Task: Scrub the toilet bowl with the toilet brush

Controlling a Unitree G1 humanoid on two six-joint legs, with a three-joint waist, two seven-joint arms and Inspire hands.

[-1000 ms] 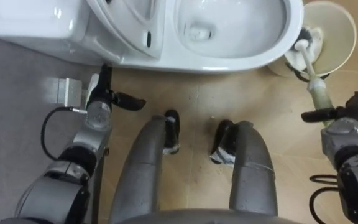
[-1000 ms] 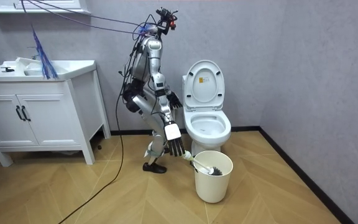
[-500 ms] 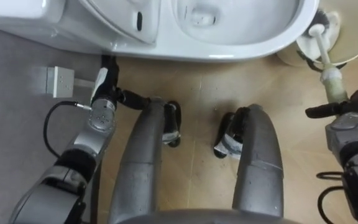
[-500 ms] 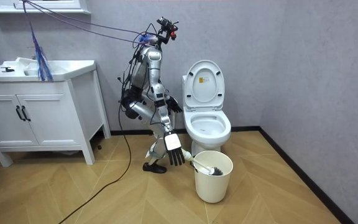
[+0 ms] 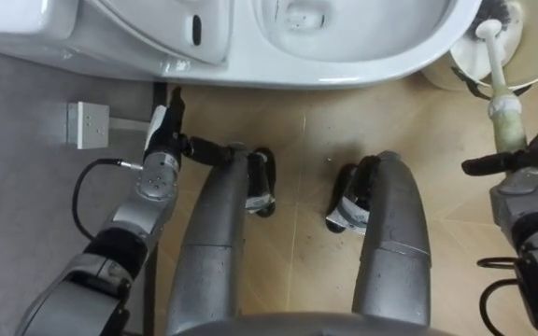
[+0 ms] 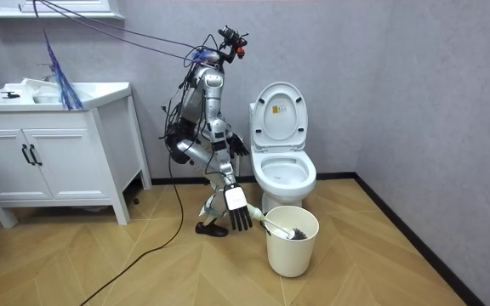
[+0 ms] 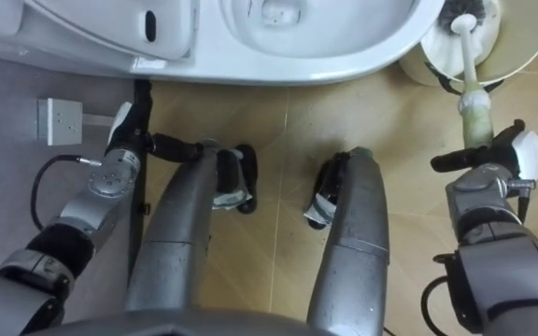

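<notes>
Because the toilet brush (image 5: 502,105) stands head-down in the cream bin (image 6: 293,248) just beside the toilet (image 5: 362,73), its pale handle leans up and out toward the robot, and the right hand (image 5: 523,174) is held low on that side to meet it. The robot stands bent forward, side-on to the bowl, between the toilet and the white vanity cabinet (image 6: 54,161), with its feet close to the bowl's base.

The right hand sits at the handle's free end. Its thumb pokes out sideways, and in the room view its fingers hang straight toward the floor, so it looks spread rather than clasped. Whether the handle's end touches the palm cannot be told. This looks like the reach for the brush, with no brushing begun.

The raised lid (image 6: 281,119) and seat leave the bowl free for the brush head once it is lifted across.

The left hand (image 5: 162,140) is idle near the toilet's base, by the grey wall. Its fingers are straight and pressed together, its thumb is out, and it holds nothing.

Writing could be looked for in 2 places. A small sticker (image 6: 272,106) on the lid's underside carries dark print too small to read. A white wall plate (image 5: 87,124) beside the left hand shows no lettering.
</notes>
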